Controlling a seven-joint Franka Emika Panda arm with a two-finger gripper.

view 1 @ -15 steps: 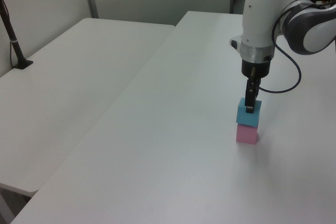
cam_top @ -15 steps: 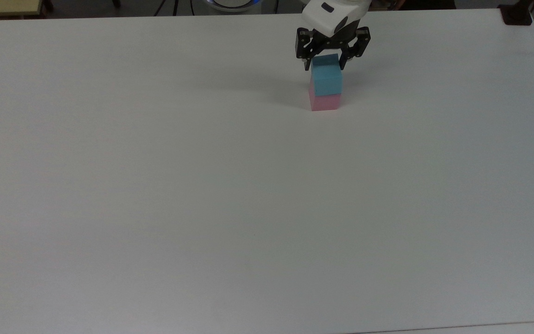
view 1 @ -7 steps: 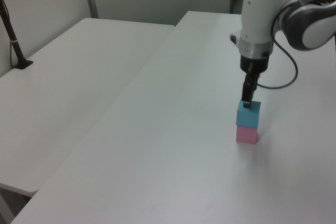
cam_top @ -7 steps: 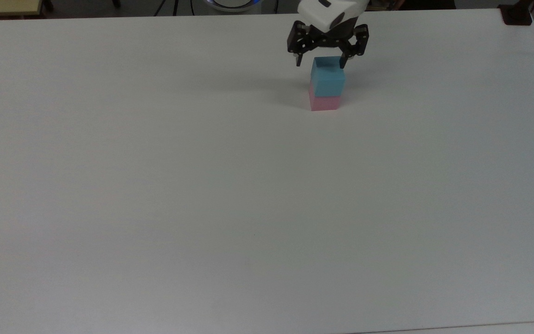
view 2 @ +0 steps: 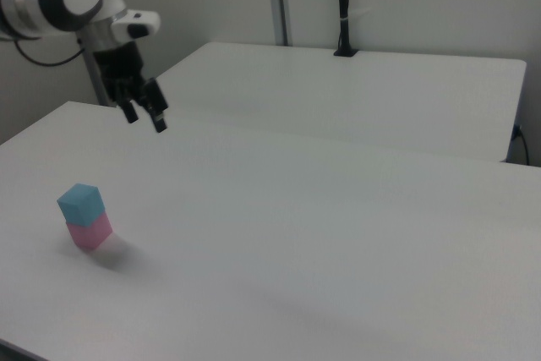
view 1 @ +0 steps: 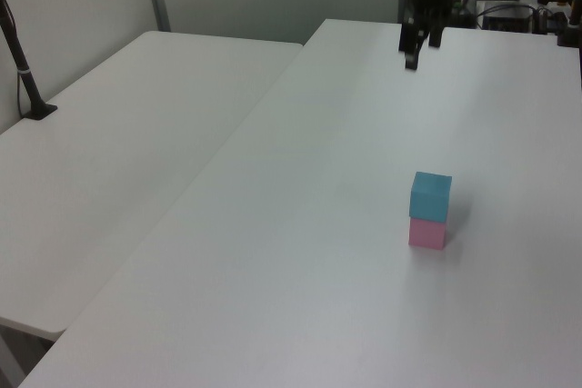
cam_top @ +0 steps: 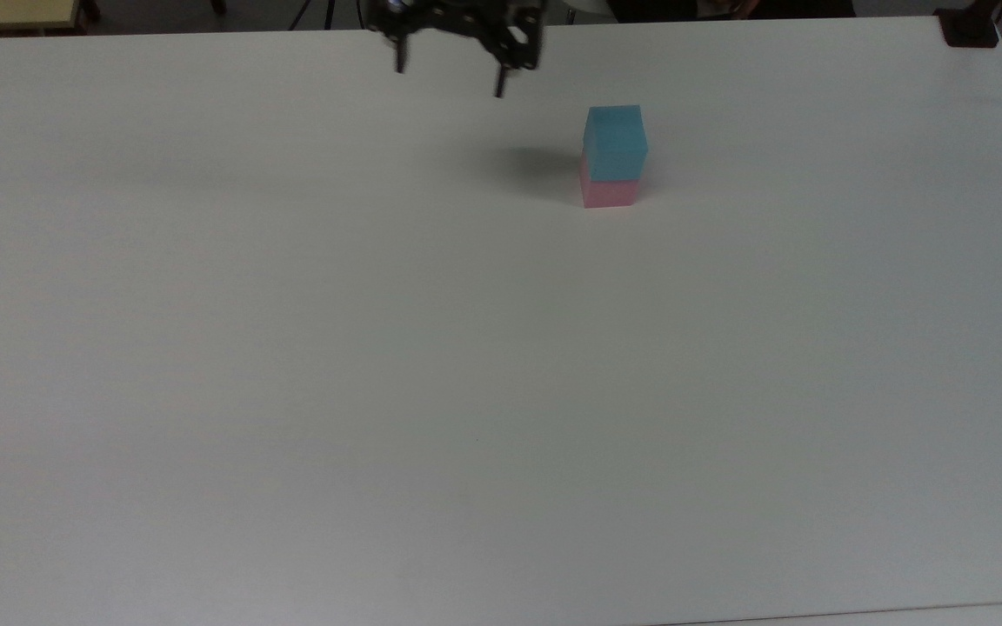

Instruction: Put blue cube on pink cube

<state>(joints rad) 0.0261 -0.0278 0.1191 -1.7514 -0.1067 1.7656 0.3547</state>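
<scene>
Top view, upper right: blue cube (cam_top: 615, 139) sits squarely on pink cube (cam_top: 610, 191), stacking done. Hand (cam_top: 449, 80), spread wide and empty, hangs well apart at upper centre.

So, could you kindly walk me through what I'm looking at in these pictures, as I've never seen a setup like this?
It is one robot arm working over a white table, filmed at the same moment by three fixed cameras: one from above, two from opposite sides. The dark two-fingered part is its hand, seen also in the left view and the right view. It is open, holds nothing, and hangs above the table away from the blocks. On the table stand two small blocks: a blue cube resting on top of a pink cube, fairly squarely stacked. A second white table stands alongside.
</scene>
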